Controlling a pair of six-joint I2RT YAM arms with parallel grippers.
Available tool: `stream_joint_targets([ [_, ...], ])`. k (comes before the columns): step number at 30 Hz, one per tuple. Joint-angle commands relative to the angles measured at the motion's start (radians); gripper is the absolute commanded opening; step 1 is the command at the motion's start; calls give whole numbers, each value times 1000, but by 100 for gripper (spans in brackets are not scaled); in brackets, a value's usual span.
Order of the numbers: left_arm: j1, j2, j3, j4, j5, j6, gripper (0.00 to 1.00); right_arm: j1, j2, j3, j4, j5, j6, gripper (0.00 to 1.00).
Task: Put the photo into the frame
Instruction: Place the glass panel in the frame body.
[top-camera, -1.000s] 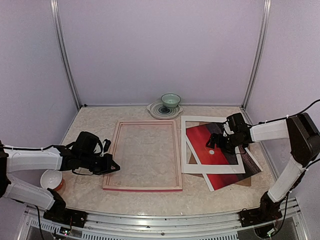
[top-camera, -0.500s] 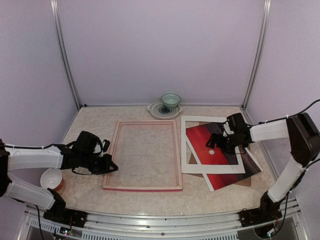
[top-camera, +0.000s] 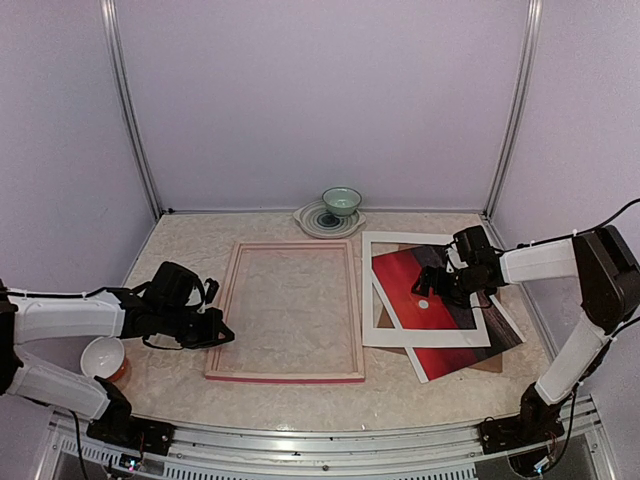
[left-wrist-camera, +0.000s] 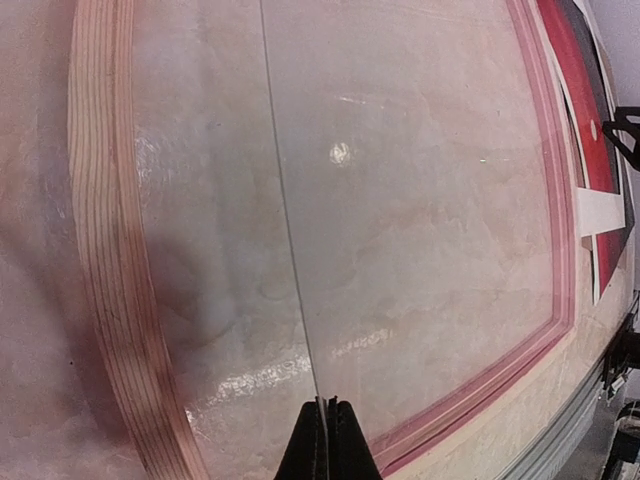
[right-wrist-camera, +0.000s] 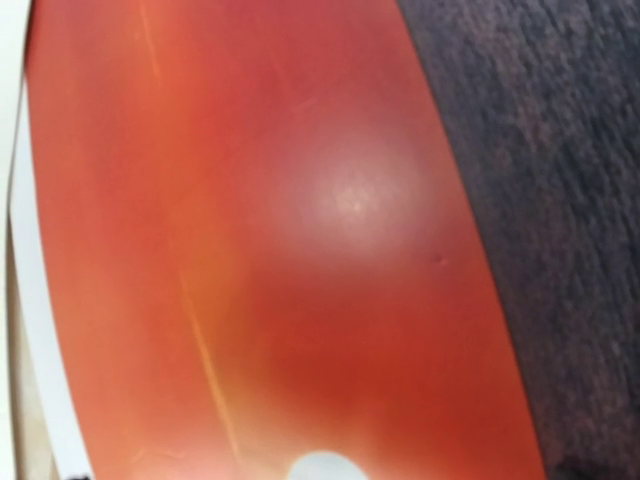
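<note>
The frame (top-camera: 290, 377) lies flat mid-table, pale wood back (left-wrist-camera: 100, 250) up, with a pink inner rail (left-wrist-camera: 555, 200). A thin clear pane (left-wrist-camera: 285, 200) lies over it, and its lifted left edge runs into my left gripper (left-wrist-camera: 329, 405), which is shut on it beside the frame's left rail (top-camera: 222, 335). The photo (top-camera: 400, 275), red sky above dark sea, lies to the right under a white mat (top-camera: 425, 336). My right gripper (top-camera: 428, 285) hovers open just above the photo (right-wrist-camera: 250, 250). Its fingers are out of the right wrist view, which shows red sky, the white sun dot (right-wrist-camera: 322, 466) and the dark sea (right-wrist-camera: 540, 150).
A green bowl (top-camera: 341, 200) sits on a plate (top-camera: 312, 225) at the back centre. A white cup (top-camera: 102, 357) stands near the left arm. A brown backing board's corner (top-camera: 497, 362) pokes out under the photo at the right.
My left gripper has drawn back slightly to the left, still shut. The right arm, photo and mat have not moved.
</note>
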Motion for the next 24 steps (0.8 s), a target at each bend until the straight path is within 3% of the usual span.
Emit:
stream_joint_targets([
  [1, 11, -18, 31, -13, -32, 21, 1, 10, 24, -4, -41, -17, 2, 99],
  [24, 17, -39, 36, -35, -41, 20, 1, 10, 28, -23, -26, -20, 5, 99],
])
